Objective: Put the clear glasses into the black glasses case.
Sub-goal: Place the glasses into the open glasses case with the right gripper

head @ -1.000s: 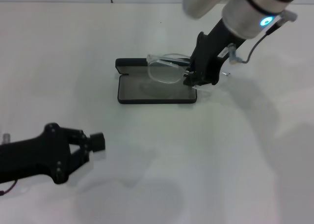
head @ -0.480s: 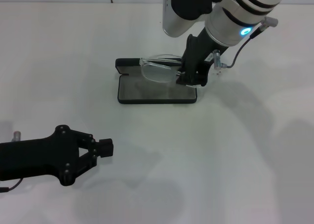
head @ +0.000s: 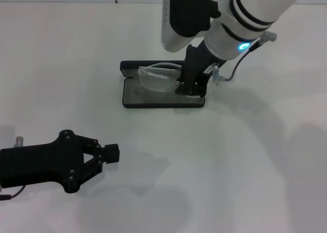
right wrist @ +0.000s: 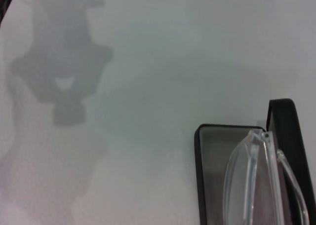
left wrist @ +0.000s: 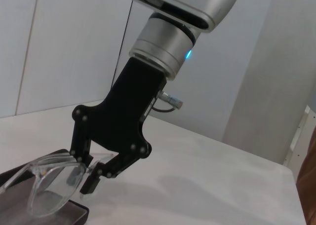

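Note:
The black glasses case point(head: 158, 106) lies open at mid table, its lid point(head: 134, 66) folded back on the far side. My right gripper point(head: 185, 87) is shut on one end of the clear glasses point(head: 157, 78) and holds them tilted over the case's grey lining. The left wrist view shows that gripper point(left wrist: 86, 173) pinching the glasses point(left wrist: 47, 183) above the case edge point(left wrist: 75, 212). From the right wrist, the glasses point(right wrist: 249, 185) hang over the open case point(right wrist: 212, 175); whether they touch the lining I cannot tell. My left gripper point(head: 110, 153) rests shut near the table's front left.
White tabletop point(head: 245, 156) surrounds the case on all sides. A wall stands beyond the table's far edge.
The right gripper has carried the glasses leftward and lower, over the case's tray. The left arm shifted a little to the right, then stopped.

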You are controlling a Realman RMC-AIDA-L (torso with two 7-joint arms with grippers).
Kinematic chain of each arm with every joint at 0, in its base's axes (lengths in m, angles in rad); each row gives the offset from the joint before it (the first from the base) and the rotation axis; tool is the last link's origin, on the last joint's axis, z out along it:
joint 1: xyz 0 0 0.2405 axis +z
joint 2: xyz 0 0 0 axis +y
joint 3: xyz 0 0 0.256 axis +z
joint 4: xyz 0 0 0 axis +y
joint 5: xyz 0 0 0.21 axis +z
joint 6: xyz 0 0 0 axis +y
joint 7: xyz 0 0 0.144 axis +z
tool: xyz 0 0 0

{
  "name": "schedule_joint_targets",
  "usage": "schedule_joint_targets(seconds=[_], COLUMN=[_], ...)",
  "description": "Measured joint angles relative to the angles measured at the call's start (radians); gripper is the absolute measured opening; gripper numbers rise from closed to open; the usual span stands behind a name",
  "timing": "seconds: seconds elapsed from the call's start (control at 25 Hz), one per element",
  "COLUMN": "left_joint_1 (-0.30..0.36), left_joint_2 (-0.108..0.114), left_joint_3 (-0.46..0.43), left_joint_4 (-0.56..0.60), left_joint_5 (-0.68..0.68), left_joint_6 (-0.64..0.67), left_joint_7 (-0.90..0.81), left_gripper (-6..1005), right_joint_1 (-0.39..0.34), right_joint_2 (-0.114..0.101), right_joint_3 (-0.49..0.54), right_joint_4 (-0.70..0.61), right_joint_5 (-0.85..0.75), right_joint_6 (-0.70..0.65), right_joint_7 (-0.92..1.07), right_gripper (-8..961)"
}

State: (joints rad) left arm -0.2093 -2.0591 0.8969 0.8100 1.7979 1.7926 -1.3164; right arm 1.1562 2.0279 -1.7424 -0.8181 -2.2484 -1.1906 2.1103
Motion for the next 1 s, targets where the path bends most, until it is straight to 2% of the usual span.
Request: schedule_joint_targets(seconds=[0.28,0.6,1.0], left_joint_1=[0.001,-0.01,-0.012], left_joint_2=[-0.002,-0.003,-0.003], left_joint_3=[-0.001,-0.001,-0.001], left_joint_4=[-0.001,0.0,0.0], left_joint_5=[-0.002,-0.007,-0.007], left_joint_6=[-0.002,-0.003,-0.005], left_joint_7=[0.0,0.002,0.002], left_gripper=[65,65,65], right_joint_1=[0.0,-0.016,-0.015], right_joint_2=[0.0,0.0,0.0], right_joint_3=[-0.042,-0.143,-0.152], right_joint_4=[0.005,0.004,0.014], right_joint_5=[0.002,0.001,0.006], right_joint_6=[0.035,0.12,0.155], right_joint_7=[0.002,-0.001,-0.005], right_gripper=[140,141,142])
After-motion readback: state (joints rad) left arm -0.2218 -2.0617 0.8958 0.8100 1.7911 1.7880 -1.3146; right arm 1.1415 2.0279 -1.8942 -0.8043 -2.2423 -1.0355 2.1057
